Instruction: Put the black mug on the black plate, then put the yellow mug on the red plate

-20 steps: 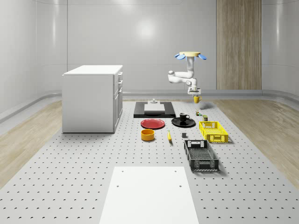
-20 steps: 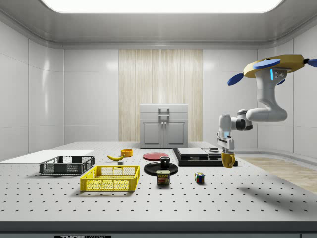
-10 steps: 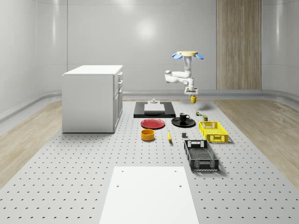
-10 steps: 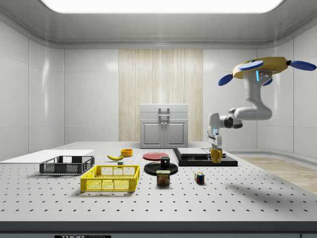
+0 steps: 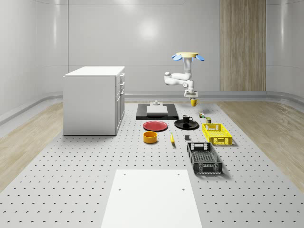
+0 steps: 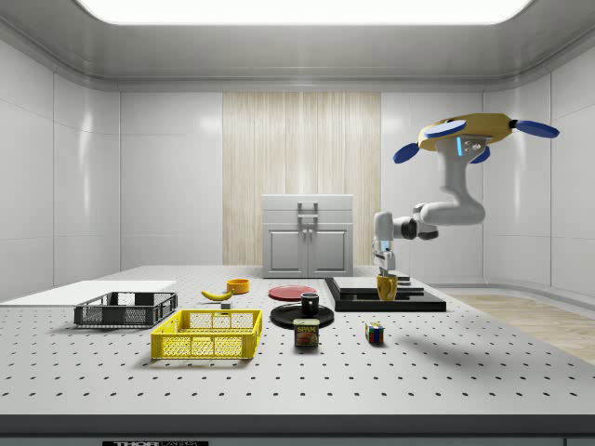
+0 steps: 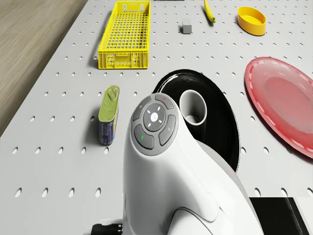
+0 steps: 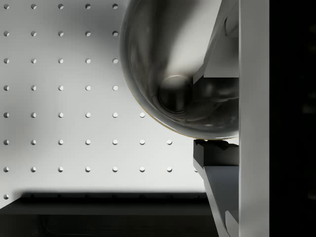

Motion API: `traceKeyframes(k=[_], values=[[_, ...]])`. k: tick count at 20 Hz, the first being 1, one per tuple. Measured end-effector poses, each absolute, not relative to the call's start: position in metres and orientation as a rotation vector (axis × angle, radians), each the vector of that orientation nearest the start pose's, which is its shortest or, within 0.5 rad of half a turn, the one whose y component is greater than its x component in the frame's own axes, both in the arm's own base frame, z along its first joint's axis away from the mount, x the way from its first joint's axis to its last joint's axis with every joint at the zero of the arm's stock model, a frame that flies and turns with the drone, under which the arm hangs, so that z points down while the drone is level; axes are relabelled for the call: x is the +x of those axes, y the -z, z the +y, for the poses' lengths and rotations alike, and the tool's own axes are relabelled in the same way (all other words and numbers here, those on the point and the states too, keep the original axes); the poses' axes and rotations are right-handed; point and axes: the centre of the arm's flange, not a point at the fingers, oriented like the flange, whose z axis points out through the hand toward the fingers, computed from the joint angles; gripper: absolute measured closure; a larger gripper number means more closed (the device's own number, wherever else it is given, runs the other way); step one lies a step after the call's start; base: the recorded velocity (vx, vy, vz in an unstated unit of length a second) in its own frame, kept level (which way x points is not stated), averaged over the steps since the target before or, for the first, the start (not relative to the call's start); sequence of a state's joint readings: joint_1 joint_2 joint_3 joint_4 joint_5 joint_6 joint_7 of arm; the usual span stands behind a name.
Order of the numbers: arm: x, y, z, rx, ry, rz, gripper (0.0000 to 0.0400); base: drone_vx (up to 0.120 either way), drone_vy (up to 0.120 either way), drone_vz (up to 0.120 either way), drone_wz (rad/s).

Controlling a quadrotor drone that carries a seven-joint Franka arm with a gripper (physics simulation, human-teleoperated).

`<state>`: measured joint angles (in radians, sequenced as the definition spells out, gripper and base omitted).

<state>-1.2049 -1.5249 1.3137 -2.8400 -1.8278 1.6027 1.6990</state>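
While fingers clamp the yellow mug (image 6: 387,287), the gripper (image 6: 384,272) and drone (image 6: 462,137) have shifted toward the red plate (image 5: 155,126); black mug (image 5: 186,118) already sits on the black plate (image 5: 180,125).

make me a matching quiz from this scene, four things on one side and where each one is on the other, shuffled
Things:
1. yellow mug
2. black mug
3. red plate
4. banana

Places:
A. on the black plate
B. bare, on the table between the cabinet and the black plate
C. held in the gripper, off the table, below the hovering drone
D. lying on the table beside the orange bowl

Pairs: 1-C, 2-A, 3-B, 4-D
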Motion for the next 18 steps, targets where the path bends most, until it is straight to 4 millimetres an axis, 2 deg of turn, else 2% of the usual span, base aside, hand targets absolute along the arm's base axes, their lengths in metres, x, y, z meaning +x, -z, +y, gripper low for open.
traceKeyframes(k=[18], values=[[0.3128,-0.5087,-0.002,0.001,-0.786,-0.002,0.029,0.12,-0.12,0.0,0.0]])
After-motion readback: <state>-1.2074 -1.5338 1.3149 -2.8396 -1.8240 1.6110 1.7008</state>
